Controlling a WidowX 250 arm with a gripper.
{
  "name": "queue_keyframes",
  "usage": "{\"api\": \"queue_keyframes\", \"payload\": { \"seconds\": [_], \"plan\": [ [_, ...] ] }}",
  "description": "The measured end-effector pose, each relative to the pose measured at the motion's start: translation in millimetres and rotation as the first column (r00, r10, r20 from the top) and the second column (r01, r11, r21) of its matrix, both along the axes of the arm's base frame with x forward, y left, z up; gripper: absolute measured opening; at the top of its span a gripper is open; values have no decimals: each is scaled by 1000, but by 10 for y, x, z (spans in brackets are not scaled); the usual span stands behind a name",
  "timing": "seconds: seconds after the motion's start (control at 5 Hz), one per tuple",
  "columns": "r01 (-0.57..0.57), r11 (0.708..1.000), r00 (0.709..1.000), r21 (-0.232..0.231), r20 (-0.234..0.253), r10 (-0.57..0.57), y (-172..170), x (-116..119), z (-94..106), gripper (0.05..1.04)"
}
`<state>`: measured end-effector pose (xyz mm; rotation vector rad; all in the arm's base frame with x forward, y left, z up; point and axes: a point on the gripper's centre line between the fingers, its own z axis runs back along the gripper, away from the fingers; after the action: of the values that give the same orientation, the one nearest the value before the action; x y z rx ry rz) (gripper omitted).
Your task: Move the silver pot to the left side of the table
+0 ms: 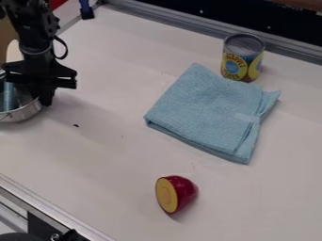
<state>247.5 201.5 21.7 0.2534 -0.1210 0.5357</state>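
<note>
1. Nearest, a metal edge [47,208] of the white table [107,155] runs slantwise between seven and eight o'clock, taking the view's centre as the dial's middle and twelve as the far side.
2. At six o'clock lies a halved toy fruit [178,193], dark red outside, its yellow cut face turned towards nine.
3. Just off centre towards three o'clock, a folded light-blue cloth [207,110] lies flat, a narrow flap at its right side.
4. At nine o'clock, cut off by the view's edge, stands a silver metal pot [26,111] with a blue-grey thing [8,96] inside.
5. The black gripper [44,100] hangs at the pot's right-hand rim. How far open it is, and whether it has hold of the rim, I cannot tell.
6. Between one and two o'clock, a can [243,59] with a yellow and blue label stands upright, just beyond the cloth.
7. Farthest, a grey metal rail [189,26] runs from eleven o'clock round towards two.
</note>
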Motion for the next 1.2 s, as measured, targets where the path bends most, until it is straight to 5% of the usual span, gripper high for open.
{"api": "queue_keyframes", "payload": {
  "seconds": [0.4, 0.6, 1.2],
  "plan": [
    [-19, 1000, 1000, 2, -19, 19, -217, -126, -77, 80],
    [-50, 999, 999, 8, 2, 50, -217, -117, -76, 229],
    [-112, 988, 993, -106, 34, 116, -274, -26, 324, 989]
  ]
}}
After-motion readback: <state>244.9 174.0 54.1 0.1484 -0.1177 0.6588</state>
